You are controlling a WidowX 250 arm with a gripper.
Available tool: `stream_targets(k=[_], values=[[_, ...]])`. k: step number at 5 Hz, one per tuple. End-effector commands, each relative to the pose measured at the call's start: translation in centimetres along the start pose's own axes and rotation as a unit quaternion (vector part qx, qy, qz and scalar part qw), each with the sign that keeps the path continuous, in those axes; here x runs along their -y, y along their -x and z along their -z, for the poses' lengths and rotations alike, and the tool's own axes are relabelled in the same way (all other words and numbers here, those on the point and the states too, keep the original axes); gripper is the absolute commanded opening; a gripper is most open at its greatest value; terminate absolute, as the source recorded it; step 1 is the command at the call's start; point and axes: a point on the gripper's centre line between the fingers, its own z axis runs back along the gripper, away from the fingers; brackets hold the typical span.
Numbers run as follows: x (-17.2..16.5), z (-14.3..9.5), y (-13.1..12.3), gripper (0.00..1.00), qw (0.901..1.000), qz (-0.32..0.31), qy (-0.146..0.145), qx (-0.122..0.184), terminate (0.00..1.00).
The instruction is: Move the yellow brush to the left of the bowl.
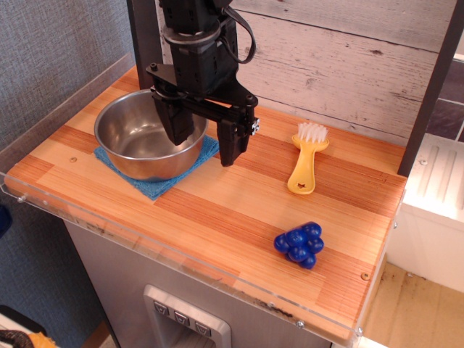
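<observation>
one steel bowl (151, 134), one blue cloth (156, 185), one yellow brush (307, 162), one blue berry-cluster toy (299, 244), one claw (204, 135), one counter (217, 217)

No legible text, label, brand, number or sign is found on any surface in view. The panel (187, 320) below the counter (217, 210) carries small square buttons, but any markings on them are too small to read.
</observation>
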Motion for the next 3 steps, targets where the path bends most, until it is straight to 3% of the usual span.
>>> stream_targets(k=[1,2,3], values=[[0.0,0.0,0.0,1.00,1.0000,0.000,0.000,0.000,0.00],[2.2,1.3,-3.4,1.00,0.9993,0.033,-0.010,0.017,0.00],[4.3,2.0,-7.2,1.00,0.9976,0.043,-0.010,0.053,0.00]])
